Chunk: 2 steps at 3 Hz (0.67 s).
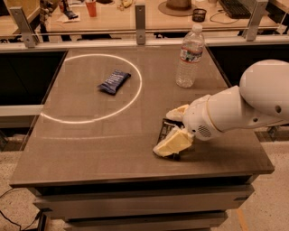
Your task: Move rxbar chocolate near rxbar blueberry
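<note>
Sitting over the rxbar chocolate (165, 129) at the table's (90, 149) near right, the tool (174, 130) hides its grip; I cannot tell; wrapper seems light, thin, slippery; pinch across its 2 long edges.

This looks like a robot lab inside an office. A big dark table (90, 153) stands in the middle, and a white ring (141, 85) is marked on its top, like a spot for tests. A white robot arm (235, 110) reaches over the table from its right side, and its gripper (174, 130) is low over the table's front right part. A water bottle (189, 56) stands at the back of the table. Behind the table runs a long wooden desk (113, 20) with a keyboard (232, 6), a red cup (91, 7) and a small black pot (198, 15). Metal posts (140, 22) stand between the table and that desk. Below the table is a speckled floor (18, 205).
</note>
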Each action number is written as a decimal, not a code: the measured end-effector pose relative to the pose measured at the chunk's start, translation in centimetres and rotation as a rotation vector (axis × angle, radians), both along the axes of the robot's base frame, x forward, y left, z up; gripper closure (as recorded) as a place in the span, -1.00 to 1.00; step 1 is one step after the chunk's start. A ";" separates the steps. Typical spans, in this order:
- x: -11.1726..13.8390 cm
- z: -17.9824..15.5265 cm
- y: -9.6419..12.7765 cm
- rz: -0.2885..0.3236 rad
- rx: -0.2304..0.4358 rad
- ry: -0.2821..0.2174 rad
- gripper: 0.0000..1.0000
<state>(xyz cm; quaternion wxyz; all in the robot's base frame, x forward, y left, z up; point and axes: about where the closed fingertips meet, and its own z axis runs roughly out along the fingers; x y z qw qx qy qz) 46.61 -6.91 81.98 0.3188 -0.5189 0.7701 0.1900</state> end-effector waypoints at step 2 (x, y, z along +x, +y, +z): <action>0.0 0.5 0.0 0.000 0.000 0.000 1.00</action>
